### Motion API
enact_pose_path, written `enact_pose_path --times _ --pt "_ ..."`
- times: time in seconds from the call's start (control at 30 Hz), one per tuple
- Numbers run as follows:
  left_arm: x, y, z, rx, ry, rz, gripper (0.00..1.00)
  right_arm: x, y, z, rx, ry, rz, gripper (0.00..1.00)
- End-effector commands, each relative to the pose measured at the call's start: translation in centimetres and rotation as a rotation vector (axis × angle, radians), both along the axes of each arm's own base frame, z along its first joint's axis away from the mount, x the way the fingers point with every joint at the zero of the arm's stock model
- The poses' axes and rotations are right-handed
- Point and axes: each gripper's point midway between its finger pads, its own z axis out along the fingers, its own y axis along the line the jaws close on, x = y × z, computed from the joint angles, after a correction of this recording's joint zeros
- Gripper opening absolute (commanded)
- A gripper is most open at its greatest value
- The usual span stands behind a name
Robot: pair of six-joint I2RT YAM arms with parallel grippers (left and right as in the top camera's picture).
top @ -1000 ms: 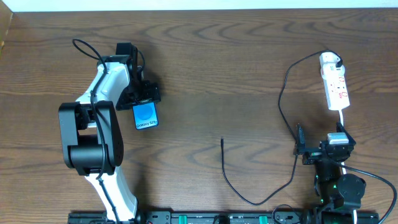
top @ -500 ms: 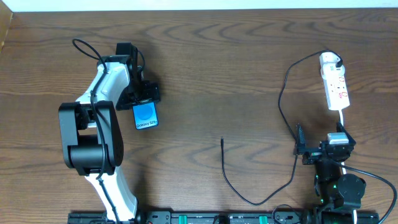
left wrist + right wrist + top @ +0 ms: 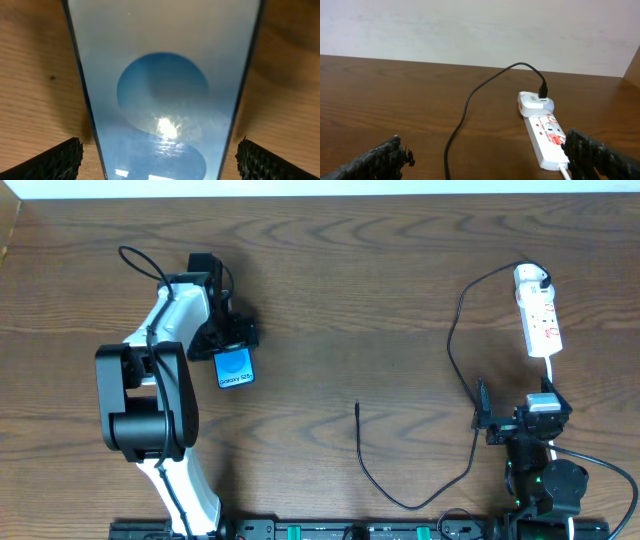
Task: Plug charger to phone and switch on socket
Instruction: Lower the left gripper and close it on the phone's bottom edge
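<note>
Charger (image 3: 358,420) tip lies loose on the table, well apart from both grippers, its plug already in the socket (image 3: 543,323). Phone (image 3: 234,366) sits between the spread left gripper (image 3: 233,343). Right gripper (image 3: 515,418) is spread, holding nothing. Connecting and switching on remain.

phone (image 3: 235,367): upper end hidden under the left hand (image 3: 228,332) from overhead; cut off top and bottom in the wrist view.
socket (image 3: 540,315): switch position too small to tell.
charger (image 3: 465,115): cable leaves the right wrist view's bottom edge.
</note>
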Motion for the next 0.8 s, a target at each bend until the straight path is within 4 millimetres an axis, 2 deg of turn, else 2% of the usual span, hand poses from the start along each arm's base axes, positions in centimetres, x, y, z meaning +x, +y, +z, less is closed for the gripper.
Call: enact_pose_path --times 0.0,0.3,0.77 --pt "-0.7 0.3 -0.7 0.013 0.022 0.015 0.98 0.0 -0.1 0.0 -0.009 0.000 -0.006 0.99" --pt "-0.7 0.3 -1.0 0.013 0.018 0.015 0.98 0.0 -0.1 0.0 -0.009 0.000 -0.006 0.99" --pt "0.3 0.3 -1.0 0.013 -0.023 0.015 0.98 0.0 -0.1 0.0 -0.009 0.000 -0.006 0.99"
